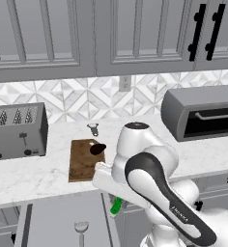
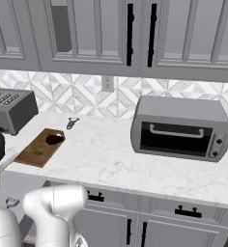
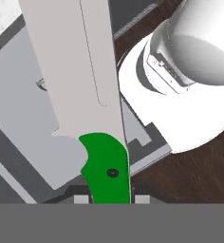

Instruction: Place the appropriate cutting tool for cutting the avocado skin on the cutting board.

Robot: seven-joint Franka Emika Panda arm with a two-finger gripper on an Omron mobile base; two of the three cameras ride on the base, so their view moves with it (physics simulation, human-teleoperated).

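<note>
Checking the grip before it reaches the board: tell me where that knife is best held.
By the green handle, from its butt end, fingers on its flat sides. The long pale blade then points away from the gripper, which is shut there.

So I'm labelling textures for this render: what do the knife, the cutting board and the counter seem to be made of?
Knife: the pale, flat matte blade looks like metal; the glossy bright green handle with one dark rivet is probably plastic.
Cutting board: dark brown wood with visible grain, matte.
Counter: white stone with faint grey veining, likely marble, smooth.
</note>
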